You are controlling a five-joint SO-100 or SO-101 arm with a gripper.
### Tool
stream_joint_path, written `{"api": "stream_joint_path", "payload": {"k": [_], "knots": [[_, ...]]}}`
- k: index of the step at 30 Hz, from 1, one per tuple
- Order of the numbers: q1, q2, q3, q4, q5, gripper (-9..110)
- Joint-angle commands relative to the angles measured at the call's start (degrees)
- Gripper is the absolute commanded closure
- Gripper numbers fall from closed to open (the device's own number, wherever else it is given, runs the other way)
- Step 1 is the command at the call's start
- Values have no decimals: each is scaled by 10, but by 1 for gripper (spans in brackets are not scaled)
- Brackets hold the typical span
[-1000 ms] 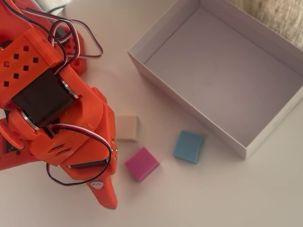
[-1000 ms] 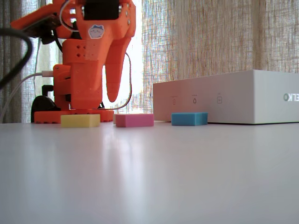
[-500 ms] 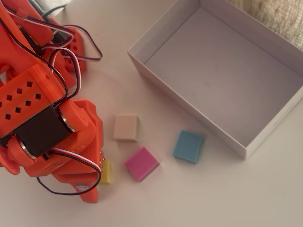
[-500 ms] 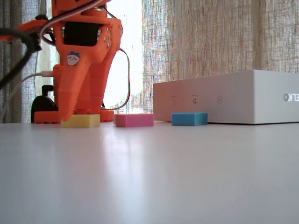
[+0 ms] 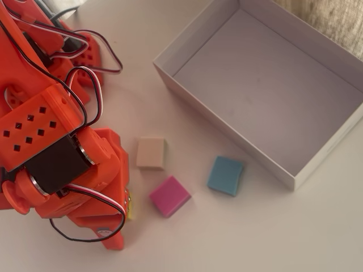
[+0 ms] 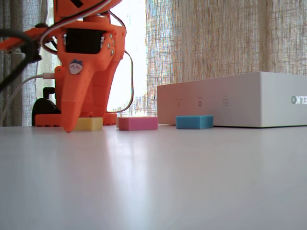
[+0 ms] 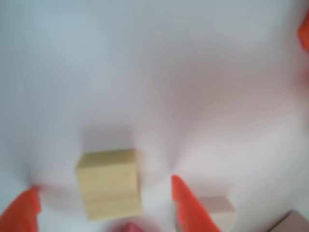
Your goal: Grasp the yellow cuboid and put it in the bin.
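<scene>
The yellow cuboid (image 7: 108, 183) lies on the white table between my two orange fingers, with a gap on its right side. In the overhead view only a yellow sliver (image 5: 129, 207) shows under the arm. In the fixed view the yellow cuboid (image 6: 89, 123) sits flat on the table right beside the lowered fingertip. My gripper (image 7: 102, 186) is open, down at table level and straddling the cuboid; it also shows in the fixed view (image 6: 79, 125). The bin (image 5: 221, 122) is a big white box at the upper right, seen side-on in the fixed view (image 6: 230, 103).
A cream block (image 5: 151, 152), a pink block (image 5: 169, 195) and a blue block (image 5: 225, 175) lie between my gripper and the bin. The pink block (image 6: 138, 123) and blue block (image 6: 194, 121) show in the fixed view. The arm's base and cables fill the overhead view's left.
</scene>
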Motion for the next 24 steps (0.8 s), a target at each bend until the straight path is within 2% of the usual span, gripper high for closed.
{"api": "stream_joint_path", "payload": {"k": [1,2,7,19,21,24], "knots": [[4,-3,4,-4,-11,72],[5,-3,7,-1,-12,73],[10,-2,11,-2,-14,89],[23,-7,13,-3,-17,90],[24,-8,14,-4,-16,95],[25,-8,14,-12,-16,110]]}}
